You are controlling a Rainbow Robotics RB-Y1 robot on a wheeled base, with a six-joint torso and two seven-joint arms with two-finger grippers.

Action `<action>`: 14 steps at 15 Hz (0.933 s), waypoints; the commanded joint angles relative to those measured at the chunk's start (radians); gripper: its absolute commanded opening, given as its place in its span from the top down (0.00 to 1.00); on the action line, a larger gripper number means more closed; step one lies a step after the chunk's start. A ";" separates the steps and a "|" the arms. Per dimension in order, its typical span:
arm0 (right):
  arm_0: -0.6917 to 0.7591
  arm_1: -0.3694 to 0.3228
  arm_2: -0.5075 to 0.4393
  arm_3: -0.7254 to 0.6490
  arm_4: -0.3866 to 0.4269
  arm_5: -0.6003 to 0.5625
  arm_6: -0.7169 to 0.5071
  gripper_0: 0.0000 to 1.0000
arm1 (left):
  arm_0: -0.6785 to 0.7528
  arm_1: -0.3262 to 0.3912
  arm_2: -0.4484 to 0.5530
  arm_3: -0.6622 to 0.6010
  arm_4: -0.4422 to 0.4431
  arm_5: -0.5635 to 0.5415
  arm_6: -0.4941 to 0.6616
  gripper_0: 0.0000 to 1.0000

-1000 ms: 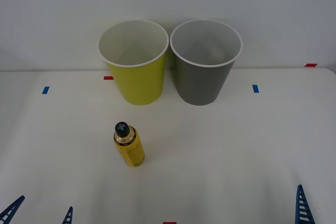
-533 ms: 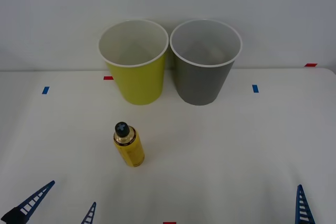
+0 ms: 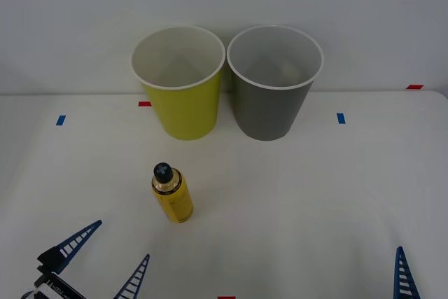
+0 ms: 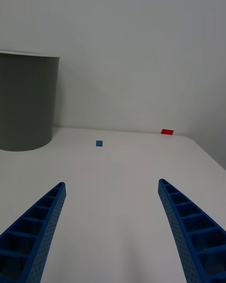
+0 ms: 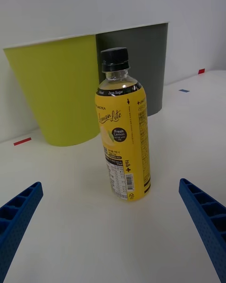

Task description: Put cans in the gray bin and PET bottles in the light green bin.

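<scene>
My left gripper (image 3: 105, 257) sits low at the near-left of the table (image 3: 315, 194), its 2 blue ribbed fingers (image 3: 77, 239) spread wide and holding nothing. From its wrist camera I see the yellow-labelled bottle (image 5: 123, 137) standing upright on the white surface straight ahead, between the finger lines but well clear of both tips. In the front view that bottle (image 3: 171, 194) stands alone, black cap up, nearer to me than the bins and roughly in line with the light green bin (image 3: 180, 82). That bin stands at the far side of the table, with the gray bin (image 3: 273, 82) just beside it on my right, both upright. My right gripper (image 4: 110, 203) waits at the near-right edge, fingers wide apart and holding nothing, with the gray bin's wall (image 4: 26, 101) off to one side ahead of it.
</scene>
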 commanded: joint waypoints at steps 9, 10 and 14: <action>0.000 0.000 0.000 0.000 0.000 0.000 0.000 0.36 | -0.255 0.005 -0.119 0.061 0.076 0.057 0.010 0.00; 0.000 0.000 0.000 0.000 0.000 0.000 0.000 0.35 | -0.270 0.003 -0.120 0.061 0.082 0.068 0.013 0.00; 0.000 0.000 0.000 0.000 0.000 0.000 0.000 0.36 | -0.325 0.005 -0.149 0.062 0.103 0.105 0.017 0.00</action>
